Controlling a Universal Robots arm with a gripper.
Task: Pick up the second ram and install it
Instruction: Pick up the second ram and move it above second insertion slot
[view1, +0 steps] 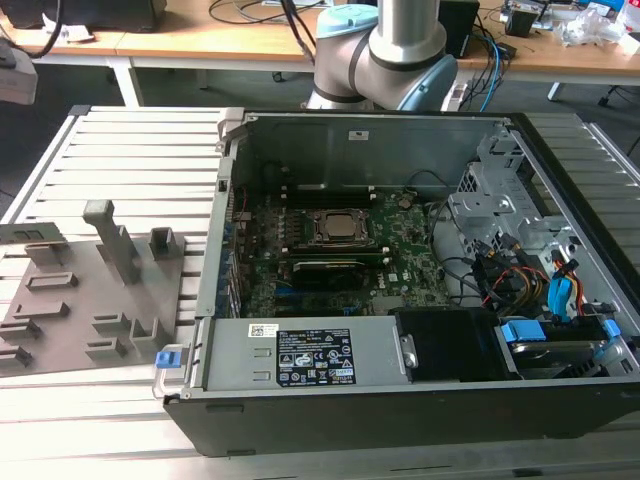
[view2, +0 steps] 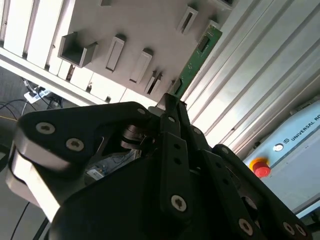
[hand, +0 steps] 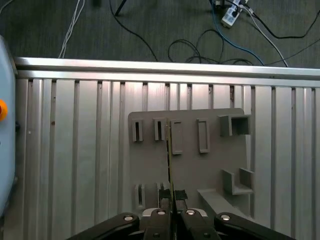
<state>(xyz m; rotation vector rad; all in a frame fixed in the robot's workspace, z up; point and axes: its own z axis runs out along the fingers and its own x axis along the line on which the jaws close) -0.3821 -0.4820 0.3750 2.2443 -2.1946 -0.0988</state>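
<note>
First wrist view: fingers (hand: 180, 195) clamped on second ram (hand: 170, 155), edge-on, grey slotted plate (hand: 210, 165) behind it.

The black end effector (view2: 170, 101) pinches one end of the second ram (view2: 198, 56), a thin green stick slanting over the grey slotted holder plate (view2: 145, 25) and the ribbed metal surface (view2: 260, 65).

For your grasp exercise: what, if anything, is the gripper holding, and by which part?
The ram, pinched by one end between the jaws; the rest sticks out beyond them.
</note>
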